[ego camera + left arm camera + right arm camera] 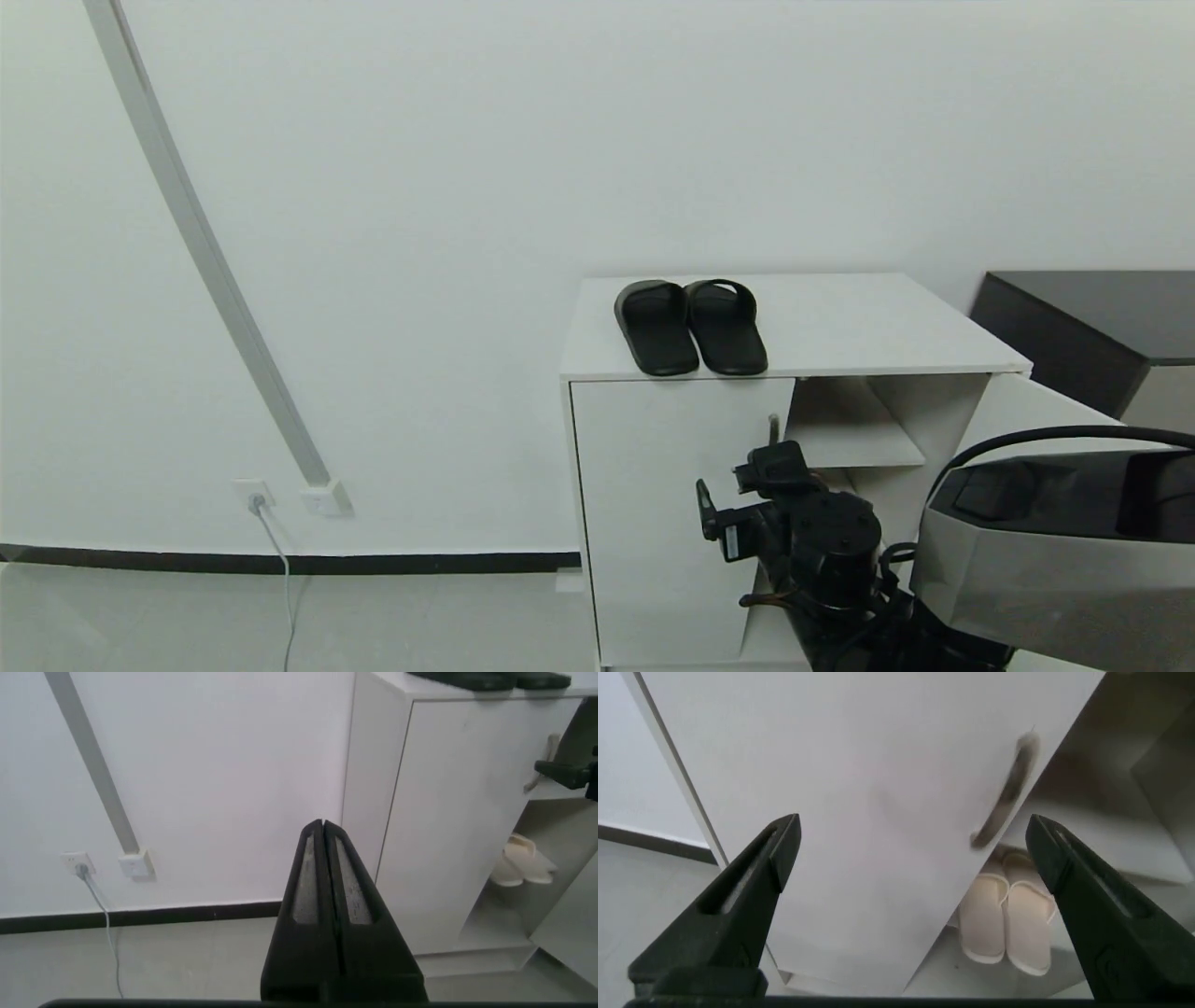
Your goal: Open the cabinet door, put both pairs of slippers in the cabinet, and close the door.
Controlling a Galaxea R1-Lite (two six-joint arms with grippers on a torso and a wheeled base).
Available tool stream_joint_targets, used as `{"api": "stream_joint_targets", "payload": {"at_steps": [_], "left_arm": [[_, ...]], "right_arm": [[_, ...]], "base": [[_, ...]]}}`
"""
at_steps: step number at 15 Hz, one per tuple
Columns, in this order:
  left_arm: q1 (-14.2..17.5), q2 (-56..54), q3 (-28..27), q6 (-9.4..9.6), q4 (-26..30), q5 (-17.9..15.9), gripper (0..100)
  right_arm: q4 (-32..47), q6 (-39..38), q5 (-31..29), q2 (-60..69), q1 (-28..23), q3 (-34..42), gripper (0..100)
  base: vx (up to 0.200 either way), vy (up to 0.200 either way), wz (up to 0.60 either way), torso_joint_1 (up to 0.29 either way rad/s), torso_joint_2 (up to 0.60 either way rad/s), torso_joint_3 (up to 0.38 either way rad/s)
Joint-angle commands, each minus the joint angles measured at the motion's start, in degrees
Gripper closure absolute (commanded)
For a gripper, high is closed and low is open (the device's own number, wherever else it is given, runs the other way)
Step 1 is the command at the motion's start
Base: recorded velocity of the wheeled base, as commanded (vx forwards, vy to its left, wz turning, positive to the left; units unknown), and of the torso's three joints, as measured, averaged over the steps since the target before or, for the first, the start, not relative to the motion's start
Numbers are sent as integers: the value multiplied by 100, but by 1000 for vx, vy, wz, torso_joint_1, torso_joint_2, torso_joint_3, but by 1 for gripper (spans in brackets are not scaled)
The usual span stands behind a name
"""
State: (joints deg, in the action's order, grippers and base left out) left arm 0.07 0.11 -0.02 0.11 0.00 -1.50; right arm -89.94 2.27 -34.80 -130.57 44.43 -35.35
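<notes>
The cabinet [868, 322] is half open. The white slippers [1006, 917] sit inside on the bottom. The black slippers [691, 327] lie on top, so that pair seems to be next. The right gripper [913, 826] is spread wide, close to the handle [1008, 798] of the shut door [672, 504]. The left gripper [323, 831] is pressed together, holding nothing. The next move likely means lifting up to the black slippers.

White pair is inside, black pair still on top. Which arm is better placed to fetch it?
Right, probably. The right gripper is open at the cabinet front, below the black slippers; the left gripper is shut and off to the cabinet's side.
</notes>
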Motion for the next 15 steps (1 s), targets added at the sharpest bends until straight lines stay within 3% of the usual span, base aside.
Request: {"api": "stream_joint_targets", "payload": {"at_steps": [1, 8, 15], "left_arm": [[1, -2, -6, -2, 0, 1, 100], [1, -2, -6, -2, 0, 1, 100], [1, -2, 2, 7, 0, 1, 100]], "right_arm": [[-6, 2, 9, -12, 4, -16, 0], [-6, 55, 18, -12, 4, 2, 0], [-6, 55, 18, -21, 13, 90, 0]], "base": [[0, 0, 0, 222, -549, -320], [0, 0, 0, 253, -576, -325], [0, 0, 0, 182, -389, -217]]}}
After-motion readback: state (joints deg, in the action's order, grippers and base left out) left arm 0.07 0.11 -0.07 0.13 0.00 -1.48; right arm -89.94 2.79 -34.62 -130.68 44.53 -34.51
